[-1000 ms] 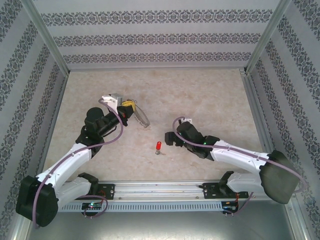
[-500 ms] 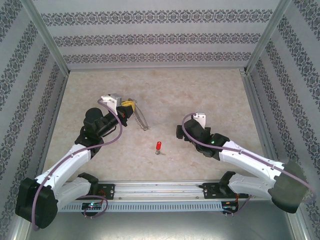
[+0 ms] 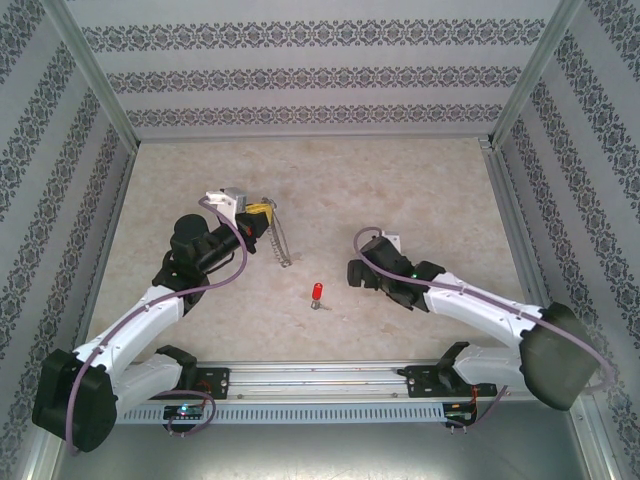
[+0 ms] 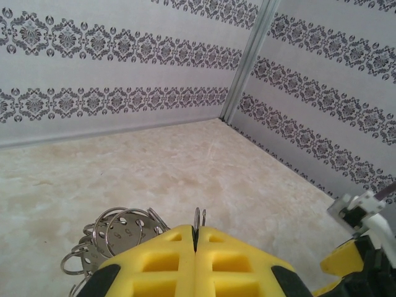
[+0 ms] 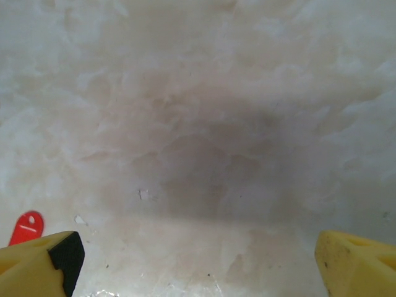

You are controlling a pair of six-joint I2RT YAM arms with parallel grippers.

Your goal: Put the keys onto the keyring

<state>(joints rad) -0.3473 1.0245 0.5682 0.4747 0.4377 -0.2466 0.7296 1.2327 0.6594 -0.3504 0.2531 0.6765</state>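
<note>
1. My left gripper [image 3: 262, 213] sits left of centre. Its yellow foam pads [image 4: 161, 260] are pressed flat together, pinching a thin wire of the keyring.
2. That keyring [image 3: 280, 240], a grey bunch of silvery wire loops with a chain-like fringe, trails from the closed jaws toward the middle of the table. On the left wrist camera the loops fan out to the left of the pads. I cannot tell whether its low end touches the surface.
3. The key [image 3: 317, 292], tiny with a bright red head and a short silver metal end, lies flat on the pale marbled tabletop [image 3: 420, 190]. It is between my two arms and well apart from the keyring.
4. My right gripper [image 3: 352, 272] is low, near the key on its right side, jaws spread wide with nothing between them.
5. On the right wrist camera the red head peeks in at lower left, just beside the left-hand yellow finger [image 5: 43, 263].
</note>
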